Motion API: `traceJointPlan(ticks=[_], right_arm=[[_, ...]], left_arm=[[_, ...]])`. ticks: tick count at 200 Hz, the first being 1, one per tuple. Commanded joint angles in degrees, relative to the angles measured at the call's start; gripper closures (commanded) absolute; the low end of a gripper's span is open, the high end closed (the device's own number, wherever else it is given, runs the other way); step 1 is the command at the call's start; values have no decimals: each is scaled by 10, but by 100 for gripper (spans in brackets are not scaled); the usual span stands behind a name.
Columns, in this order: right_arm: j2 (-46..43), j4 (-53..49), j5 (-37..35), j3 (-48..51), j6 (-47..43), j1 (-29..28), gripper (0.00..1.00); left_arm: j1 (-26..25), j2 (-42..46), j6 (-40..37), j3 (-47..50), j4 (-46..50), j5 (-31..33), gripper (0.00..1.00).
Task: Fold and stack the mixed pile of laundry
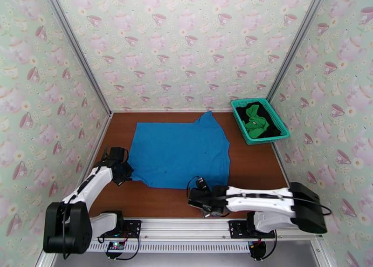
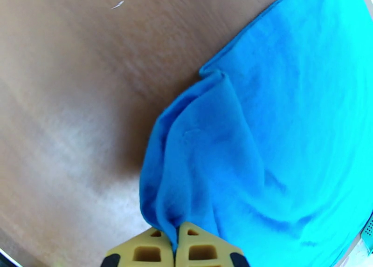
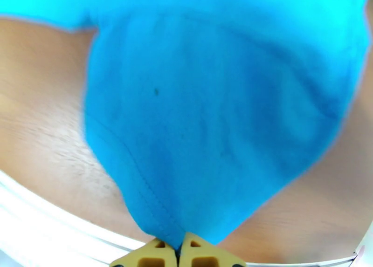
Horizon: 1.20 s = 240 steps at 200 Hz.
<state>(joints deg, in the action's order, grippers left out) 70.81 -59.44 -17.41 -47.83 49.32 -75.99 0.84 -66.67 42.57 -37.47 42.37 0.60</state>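
— What was the left gripper point(image 2: 177, 245) doing?

— Its yellow fingertips point(image 2: 140, 251) were pressed together on a fold of the blue shirt point(image 1: 179, 151), at the shirt's near left corner. The cloth was gathered into ridges that ran up into the pinch.

— And the right gripper point(image 3: 178, 253)?

— The same. It was clamped on the shirt's near edge, with a stitched hem running straight down between the fingertips. The fabric fanned out wide from that point, and a white rail point(image 3: 42, 226) lay just beside it at the table's near edge.

— Where did the shirt itself lie?

— It was spread mostly flat in the middle of the brown table point(image 1: 254, 167), with one pointed flap sticking out toward the back wall. The two arms held it at opposite near corners.

— And the other clothes?

— They were in the teal basket point(image 1: 280, 126) at the far right of the table, well apart from the shirt. The green garment point(image 1: 255, 122) was crumpled on top of the black garment point(image 1: 269, 110).
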Motion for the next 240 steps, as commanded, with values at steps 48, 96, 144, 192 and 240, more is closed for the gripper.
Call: traceJointPlan(ticks=[48, 96, 144, 192, 240], right_arm=[[-9, -80, -112, -151, -148, 157, 100], [70, -23, -101, -240, -331, 291, 100], [197, 68, -91, -291, -478, 358, 100], [306, 144, -121, -330, -557, 397, 100], [357, 198, -114, -346, -597, 425, 100]], left_arm=[[1, 4, -22, -67, 73, -6, 100], [6, -83, -37, -137, 59, -2, 100], [14, -214, -55, -220, 33, -1, 100], [23, -326, -66, -299, 28, 0, 100], [25, -364, -65, -326, 29, -2, 57]])
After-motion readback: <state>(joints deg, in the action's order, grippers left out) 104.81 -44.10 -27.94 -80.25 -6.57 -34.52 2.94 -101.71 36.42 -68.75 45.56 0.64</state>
